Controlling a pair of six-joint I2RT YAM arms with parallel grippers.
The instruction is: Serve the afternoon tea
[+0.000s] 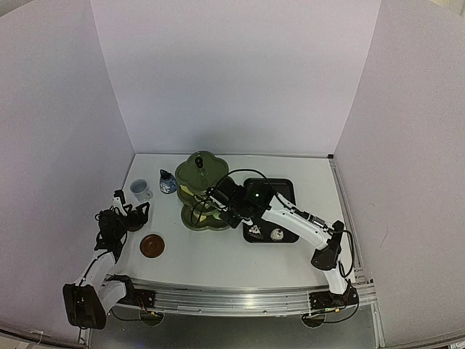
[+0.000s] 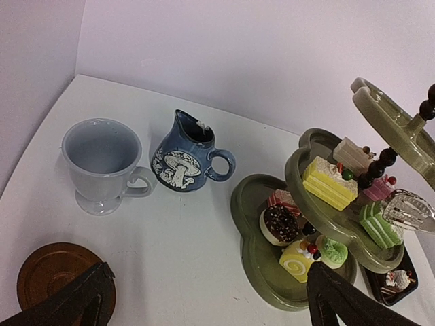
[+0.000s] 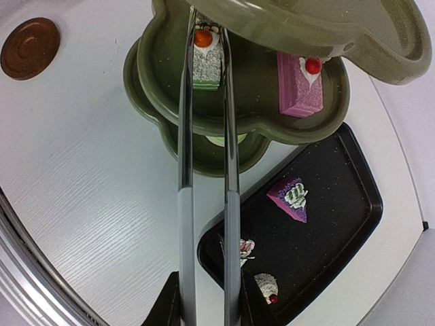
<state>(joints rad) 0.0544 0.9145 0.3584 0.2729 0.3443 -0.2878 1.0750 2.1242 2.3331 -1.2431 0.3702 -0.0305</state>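
Stand: the olive stand (image 1: 202, 190) sits on the table (image 1: 218, 265) toward the back wall; everything else is placed from it.
Right pincer (image 3: 207, 302): narrow, clamped on the handle end of the tongs (image 3: 185, 170), its arm stretched in from the stand's right.
Tongs' tips: under the top tier (image 3: 306, 27), one blade on each side of a green cake (image 3: 206, 61) on the middle tier (image 3: 258, 109). Whether they squeeze it or merely flank it, I cannot tell.
Left pincer (image 2: 211, 314): spread wide with nothing in it, low over the table left of the stand, a coaster (image 2: 58, 275) just by one finger.
Mug and pot: the mug (image 2: 102, 163) and the pot (image 2: 187, 159) stand left of the stand, side by side but apart, the pot nearer it.
Other cakes: a pink cake (image 3: 299, 85) sits right of the green one on the same tier. Three wait on the tray (image 3: 340, 204) just right of the stand, a purple slice (image 3: 289, 198) among them.
Step in hand: setting the green cake down on the middle tier, as I read it.
Doing it well: keep the blades level and let the cake rest flat before easing off. Open only a little, then draw the tongs straight back along their own line.
Edges: the top tier's lip hangs right over the blades, so lifting would likely strike it. The middle tier's scalloped rim lies just beneath them.
Open room: the broadest bare table is in front of the stand; the tray hems in the right.
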